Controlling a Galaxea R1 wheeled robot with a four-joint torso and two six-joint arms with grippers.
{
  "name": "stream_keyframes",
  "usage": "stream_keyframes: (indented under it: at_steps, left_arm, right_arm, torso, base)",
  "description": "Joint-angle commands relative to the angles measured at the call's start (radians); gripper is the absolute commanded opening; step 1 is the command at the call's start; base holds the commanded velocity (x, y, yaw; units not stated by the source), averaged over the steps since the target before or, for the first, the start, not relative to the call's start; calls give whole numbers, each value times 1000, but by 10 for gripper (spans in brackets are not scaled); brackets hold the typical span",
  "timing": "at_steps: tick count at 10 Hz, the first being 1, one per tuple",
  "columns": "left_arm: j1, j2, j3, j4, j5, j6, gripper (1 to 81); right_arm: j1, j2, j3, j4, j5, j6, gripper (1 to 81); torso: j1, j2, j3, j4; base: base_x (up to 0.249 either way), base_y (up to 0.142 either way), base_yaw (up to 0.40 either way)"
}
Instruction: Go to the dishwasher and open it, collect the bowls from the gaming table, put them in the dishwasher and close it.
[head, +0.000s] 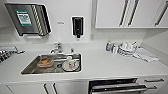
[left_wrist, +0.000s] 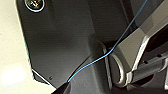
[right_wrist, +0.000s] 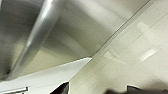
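Frankly, the grippers give little away: neither wrist view lets me tell whether the fingers are spread or closed, so I leave both undecided. The right wrist view looks along a brushed steel bar (right_wrist: 37, 37), probably the dishwasher's handle, with pale floor (right_wrist: 135, 50) beyond it.

From the head view, the dishwasher (head: 116, 86) sits under the counter (head: 100, 63), to the right of the sink (head: 28, 70) and beside the white cabinet doors (head: 65, 88). Its door (head: 117, 89) appears tipped outward at the top, a dark gap showing behind the handle (head: 120, 88), so the opening step seems under way but not finished.

As a judgement, the door is rigid and fairly heavy, hinged at the bottom, and would swing down under its own weight once past the catch. The bar is smooth metal and could slip in a loose hold; the middle of the bar is the sensible place to take it, so the door does not twist.

A cup (head: 69, 61) and a dish (head: 45, 62) lie in the sink.
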Motion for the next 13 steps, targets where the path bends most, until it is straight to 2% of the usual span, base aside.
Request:
stream_keyframes:
  at_steps: [1,4,8,11,13]
  left_arm:
    - [-17,3,-1,-2,54,1,811]
    - [-31,11,-1,-2,51,-4,811]
    - [-34,22,-24,-3,47,-4,811]
    - [-43,39,-69,-2,47,-4,811]
    - [-48,39,-75,-2,47,-2,811]
  right_arm:
    - [-1,-28,-12,-91,2,6,811]
    - [-132,19,-115,-327,-1,0,811]
    - [-293,101,-259,-580,16,-5,811]
    - [-369,182,-378,-638,16,-8,811]
    - [-414,280,-542,-638,14,-2,811]
  torso:
    - [0,0,0,0]
    - [0,0,0,0]
    - [0,0,0,0]
    - [0,0,0,0]
    - [0,0,1,0]
  base:
    - [0,0,0]
    - [0,0,0]
    - [0,0,0]
    - [0,0,0]
    - [0,0,0]
